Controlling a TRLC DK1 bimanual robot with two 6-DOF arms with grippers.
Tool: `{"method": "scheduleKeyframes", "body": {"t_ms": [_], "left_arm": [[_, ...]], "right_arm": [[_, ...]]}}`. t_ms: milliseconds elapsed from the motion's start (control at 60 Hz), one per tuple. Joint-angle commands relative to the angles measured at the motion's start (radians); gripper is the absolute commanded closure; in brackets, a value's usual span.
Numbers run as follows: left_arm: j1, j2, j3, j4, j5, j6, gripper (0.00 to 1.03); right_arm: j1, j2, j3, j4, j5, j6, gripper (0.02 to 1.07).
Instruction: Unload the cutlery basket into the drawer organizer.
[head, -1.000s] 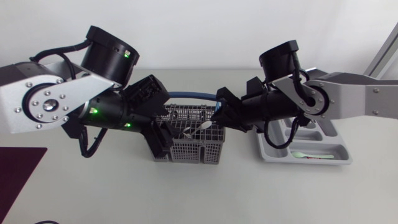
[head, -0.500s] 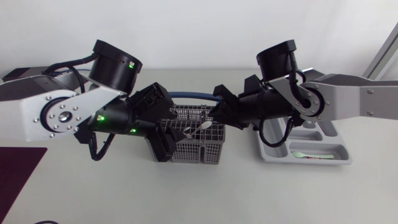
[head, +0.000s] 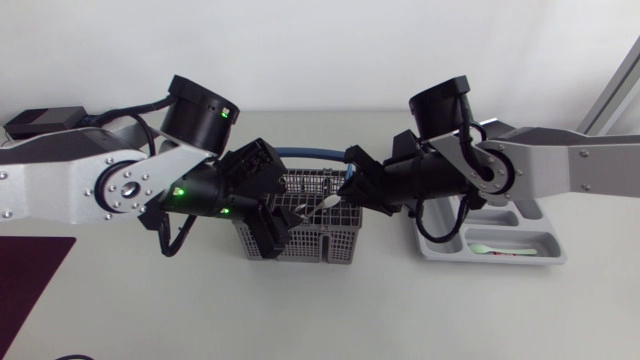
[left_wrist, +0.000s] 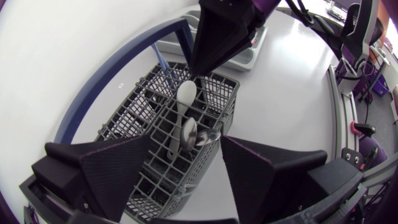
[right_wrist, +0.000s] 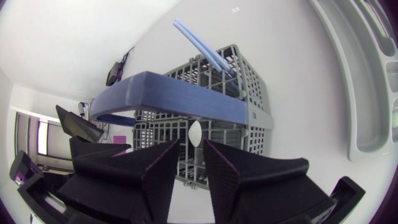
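The grey cutlery basket (head: 318, 238) with a blue handle (head: 310, 152) stands mid-table. A white spoon (head: 322, 205) and two metal spoons (left_wrist: 189, 132) stick up in it. My left gripper (head: 268, 232) hangs over the basket's left end, open wide, with the spoons seen between its fingers (left_wrist: 124, 168). My right gripper (head: 348, 187) hovers just above the white spoon (right_wrist: 194, 132). Its fingers (right_wrist: 149, 168) stand a narrow gap apart and do not touch it. The grey drawer organizer (head: 545, 258) lies to the right, with a pale spoon (head: 495, 249) in its front compartment.
A dark mat (head: 30, 280) lies at the table's front left and a black box (head: 40, 120) at the back left. The blue handle (right_wrist: 180, 99) arches across the basket (right_wrist: 242, 130) just ahead of my right gripper (right_wrist: 193, 144). The organizer's rim (right_wrist: 367, 93) is beside it.
My left arm has swung further in over the table, its gripper staying at the basket's left end. My right arm has shifted slightly left. The spoons have not moved.
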Motion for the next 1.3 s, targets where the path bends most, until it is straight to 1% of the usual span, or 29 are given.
{"method": "scheduleKeyframes", "body": {"t_ms": [0, 233, 350, 450, 883, 933, 1017, 1050, 1067, 1100, 1133, 1200, 1283], "left_arm": [[-0.001, 0.022, -0.003, 0.012, 0.02, -0.003, 0.07], [0.0, 0.043, 0.008, 0.029, 0.041, 0.002, 0.07], [0.0, 0.046, 0.008, 0.032, 0.043, 0.003, 0.07], [0.0, 0.046, 0.006, 0.032, 0.044, 0.005, 0.07], [0.005, 0.054, -0.006, 0.049, 0.057, 0.008, 0.07], [0.005, 0.056, -0.008, 0.051, 0.058, 0.008, 0.07], [0.008, 0.056, -0.012, 0.054, 0.067, 0.008, 0.07], [0.008, 0.057, -0.014, 0.055, 0.069, 0.008, 0.07], [0.008, 0.057, -0.014, 0.057, 0.069, 0.008, 0.07], [0.008, 0.059, -0.012, 0.057, 0.069, 0.008, 0.07], [0.008, 0.06, -0.011, 0.057, 0.069, 0.008, 0.07], [0.005, 0.062, -0.011, 0.057, 0.069, 0.008, 0.07], [0.002, 0.063, -0.011, 0.06, 0.069, 0.008, 0.07]], "right_arm": [[-0.003, 0.015, -0.024, 0.003, 0.008, 0.03, 0.75], [0.02, 0.047, -0.024, 0.032, 0.012, 0.043, 0.75], [0.022, 0.053, -0.046, 0.08, 0.014, 0.043, 0.75], [0.025, 0.052, -0.054, 0.097, 0.02, 0.043, 0.75], [0.046, 0.089, -0.069, 0.132, 0.031, 0.043, 0.76], [0.051, 0.089, -0.073, 0.143, 0.032, 0.043, 0.81], [0.052, 0.089, -0.081, 0.162, 0.035, 0.043, 0.85], [0.052, 0.089, -0.083, 0.17, 0.035, 0.038, 0.91], [0.052, 0.089, -0.084, 0.173, 0.035, 0.038, 0.92], [0.052, 0.089, -0.086, 0.179, 0.035, 0.038, 0.93], [0.049, 0.081, -0.092, 0.189, 0.035, 0.036, 0.96], [0.043, 0.073, -0.096, 0.196, 0.038, 0.033, 1.0], [0.042, 0.07, -0.11, 0.221, 0.037, 0.036, 1.01]]}}
